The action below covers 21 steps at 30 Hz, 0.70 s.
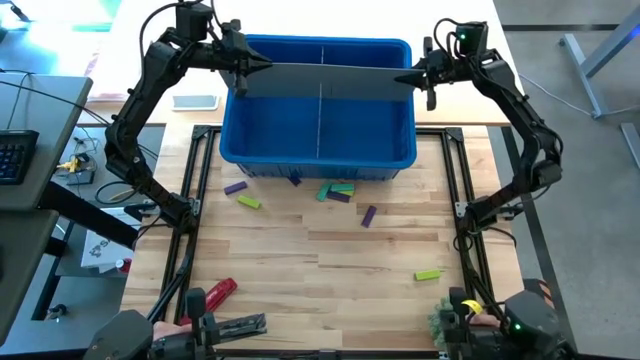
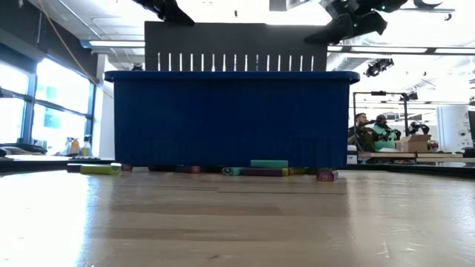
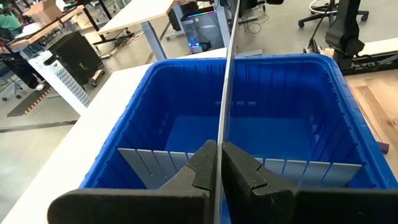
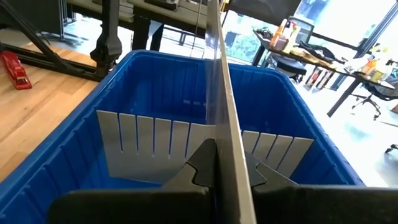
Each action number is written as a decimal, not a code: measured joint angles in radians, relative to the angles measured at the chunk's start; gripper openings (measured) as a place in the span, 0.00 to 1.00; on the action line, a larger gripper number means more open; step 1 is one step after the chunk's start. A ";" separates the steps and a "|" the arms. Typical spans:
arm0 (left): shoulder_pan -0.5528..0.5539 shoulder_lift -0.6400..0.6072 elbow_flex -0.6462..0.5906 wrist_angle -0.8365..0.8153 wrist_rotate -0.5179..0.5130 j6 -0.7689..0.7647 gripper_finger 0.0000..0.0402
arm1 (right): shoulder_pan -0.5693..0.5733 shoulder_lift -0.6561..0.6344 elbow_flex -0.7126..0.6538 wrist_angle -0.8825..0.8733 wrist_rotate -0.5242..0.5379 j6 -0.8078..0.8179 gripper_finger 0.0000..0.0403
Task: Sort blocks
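A grey slotted divider panel (image 1: pixel 325 83) spans the blue bin (image 1: pixel 320 160) from left to right, standing on edge above it. My left gripper (image 1: pixel 258 68) is shut on its left end and my right gripper (image 1: pixel 405 78) on its right end. A second grey slotted divider (image 3: pixel 155 165) stands inside the bin, crossing under the held panel. Blocks lie flat on the table before the bin: purple (image 1: pixel 235 187), lime (image 1: pixel 248 202), teal and green (image 1: pixel 335 190), purple (image 1: pixel 368 216), and lime (image 1: pixel 428 274). My left gripper pinches the panel's left end (image 3: pixel 219 134) between its two fingers (image 3: pixel 199 171), one on each face. The fingers come from the table's left, slanting slightly down. The panel stands upright on edge, slots down; the bin's rim hides its lower edge (image 2: pixel 237 68). My right gripper pinches the panel's right end (image 4: pixel 222 134) between its two fingers (image 4: pixel 202 168), one on each face. The fingers come from the table's right, nearly level. The panel runs straight away from them over the bin toward the other gripper.
A red stapler (image 1: pixel 218 292) lies at the table's near left. Black frame rails (image 1: pixel 455 180) run along both sides of the wooden table. Bare wood lies between the blocks and the near edge. People sit far off in the room (image 2: pixel 371 133).
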 joint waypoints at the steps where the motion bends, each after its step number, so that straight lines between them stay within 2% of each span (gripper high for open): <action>1: 0.000 0.000 0.000 0.000 0.000 0.000 0.00 | 0.000 0.003 0.000 0.001 -0.004 -0.001 0.00; 21: 0.000 0.000 0.000 -0.001 0.000 0.007 0.00 | -0.022 0.020 0.000 0.008 -0.003 -0.001 0.00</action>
